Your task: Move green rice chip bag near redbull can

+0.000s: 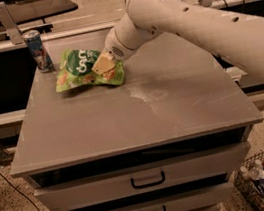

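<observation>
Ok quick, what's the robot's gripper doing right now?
Gripper: closed on the light-green crinkly rice chip bag, over the grey cabinet top, back left.

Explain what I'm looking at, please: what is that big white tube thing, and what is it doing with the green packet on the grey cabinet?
The big white tube is a robot arm, reaching in from the right of the picture. At its tip sits a claw with two fingers, closed on the right part of the green rice chip bag. There is only one picture, taken by a camera that looks down on the grey drawer cabinet from its front. Where that camera is mounted cannot be told. Two things are on the cabinet top. One is the bag, towards the back left. The other is a slim redbull can, standing upright at the back left corner, just left of the bag. The robot's job is to bring the bag near that can.
</observation>
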